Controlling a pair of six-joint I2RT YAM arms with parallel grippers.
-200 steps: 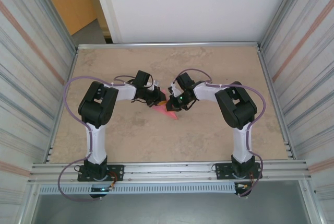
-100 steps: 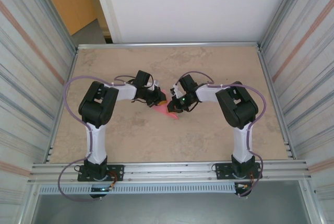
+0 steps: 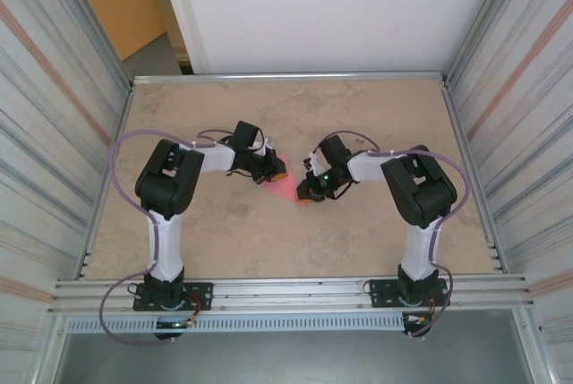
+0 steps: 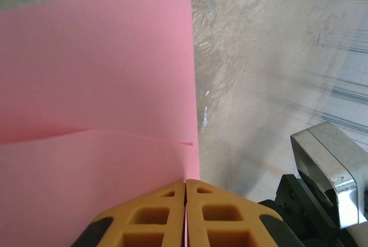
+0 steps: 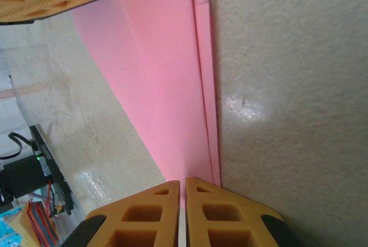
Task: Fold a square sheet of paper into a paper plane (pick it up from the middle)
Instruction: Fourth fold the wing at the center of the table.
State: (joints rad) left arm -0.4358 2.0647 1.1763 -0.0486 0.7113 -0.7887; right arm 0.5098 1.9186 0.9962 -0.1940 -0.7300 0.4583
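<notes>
Pinches the paper point(image 3: 288, 190), folded at the middle of the table point(image 3: 376, 115), with left gripper point(image 4: 186, 185) shut thin on an edge and right gripper, slightly parted, sliding along the fold, and risks tearing it if pulling too hard, or skewing the crease if slipping.

The right arm point(image 3: 417, 189) has swung outward: its dark elbow housing now sits further to the right and a little nearer the front edge of the bench point(image 3: 224, 232) than a second ago. The right fingers point(image 5: 150, 209) have drawn back with it, rightward and slightly toward the near edge, away from the left fingers point(image 4: 150, 215). The gap between the two pairs has widened, so more of the pink paper point(image 3: 289, 189) lies bare between them.
</notes>
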